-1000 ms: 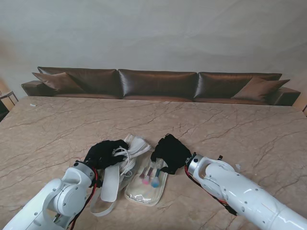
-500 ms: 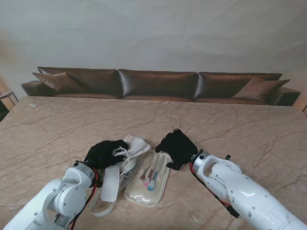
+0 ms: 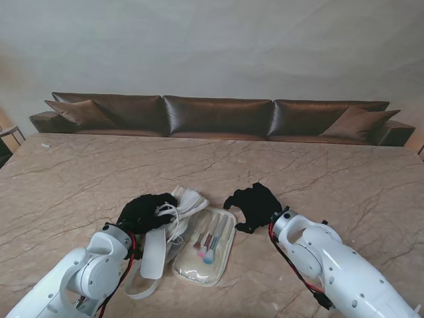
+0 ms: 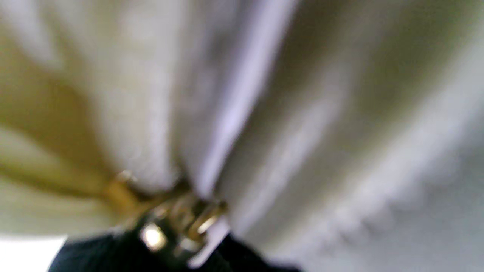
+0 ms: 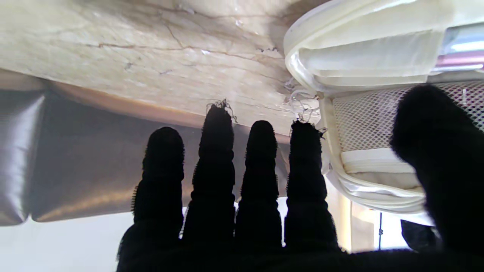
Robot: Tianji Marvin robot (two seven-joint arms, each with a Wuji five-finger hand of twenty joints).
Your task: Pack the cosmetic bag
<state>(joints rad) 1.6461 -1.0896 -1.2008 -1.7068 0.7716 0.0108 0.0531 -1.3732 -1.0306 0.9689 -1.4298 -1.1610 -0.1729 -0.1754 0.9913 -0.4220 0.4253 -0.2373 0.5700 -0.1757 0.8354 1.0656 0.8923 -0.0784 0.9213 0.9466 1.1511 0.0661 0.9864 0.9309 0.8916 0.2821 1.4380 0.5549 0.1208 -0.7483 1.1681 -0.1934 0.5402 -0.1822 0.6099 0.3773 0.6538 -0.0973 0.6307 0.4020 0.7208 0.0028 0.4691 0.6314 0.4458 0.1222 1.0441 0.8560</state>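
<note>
Left robot hand [image 3: 144,211] clasps bag [image 3: 177,213]; right robot hand [image 3: 255,205] unclenched, empty; right wrist shows mesh pocket [image 5: 363,121].

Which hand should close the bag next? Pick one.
Right. The right hand is open beside the bag, with the brushes inside. The left hand is shut on the bag's flap.

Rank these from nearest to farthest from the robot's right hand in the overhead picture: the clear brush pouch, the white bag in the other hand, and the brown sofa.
Measured from the right hand, stand view:
1. Clear brush pouch: just to its left, on the table, its far end close to the hand.
2. White bag: farther left, beyond the pouch, gripped by the left hand.
3. Brown sofa: far away, beyond the table's far edge.
</note>
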